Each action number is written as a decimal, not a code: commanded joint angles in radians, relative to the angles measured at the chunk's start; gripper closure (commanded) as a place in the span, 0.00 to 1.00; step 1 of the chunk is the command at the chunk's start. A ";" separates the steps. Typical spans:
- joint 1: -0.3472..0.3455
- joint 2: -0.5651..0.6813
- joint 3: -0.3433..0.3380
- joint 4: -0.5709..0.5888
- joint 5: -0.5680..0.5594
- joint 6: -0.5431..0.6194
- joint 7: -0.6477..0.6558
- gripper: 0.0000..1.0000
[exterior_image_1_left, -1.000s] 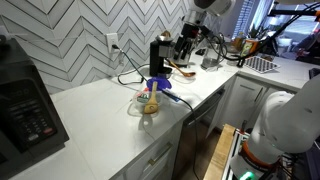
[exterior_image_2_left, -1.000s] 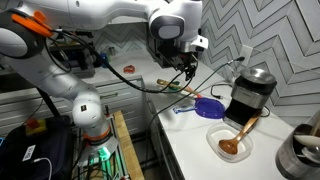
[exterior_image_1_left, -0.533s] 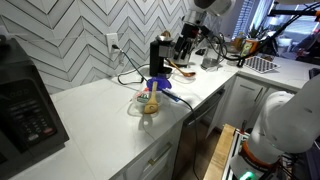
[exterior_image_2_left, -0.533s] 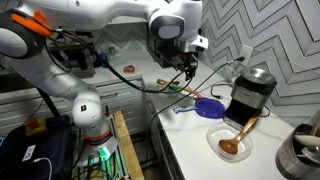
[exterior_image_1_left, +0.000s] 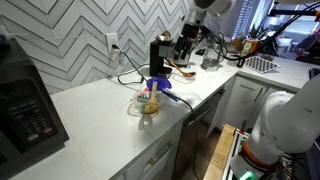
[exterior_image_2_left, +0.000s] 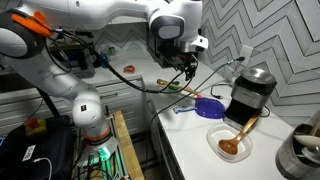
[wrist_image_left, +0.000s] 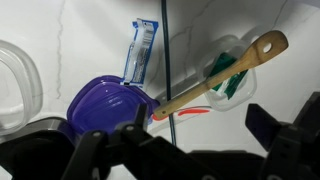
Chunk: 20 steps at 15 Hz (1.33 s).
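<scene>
Wrist view: the gripper (wrist_image_left: 190, 150) is seen spread open, with nothing held between its dark fingers. A slender wooden spoon (wrist_image_left: 215, 75) is laid on the smooth white counter (wrist_image_left: 90, 30) just beyond the fingers. Its rounded end is pointed toward 2 o'clock and rested over a green packet (wrist_image_left: 232, 80). The handle end is met at 8 o'clock by a glossy, round purple dish (wrist_image_left: 105, 105). A clear plastic container (exterior_image_1_left: 148, 103) with a wooden spoon in it is shown in an exterior view.

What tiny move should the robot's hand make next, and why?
Probably lower straight down. In the wrist view the open gripper hangs above the long wooden spoon, whose handle end lines up between its fingers, beside the round purple plastic dish; nothing is gripped.
</scene>
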 joint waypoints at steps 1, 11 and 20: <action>-0.028 0.004 0.022 0.003 0.011 -0.004 -0.009 0.00; -0.028 0.004 0.022 0.003 0.011 -0.004 -0.009 0.00; -0.028 0.004 0.022 0.003 0.011 -0.004 -0.009 0.00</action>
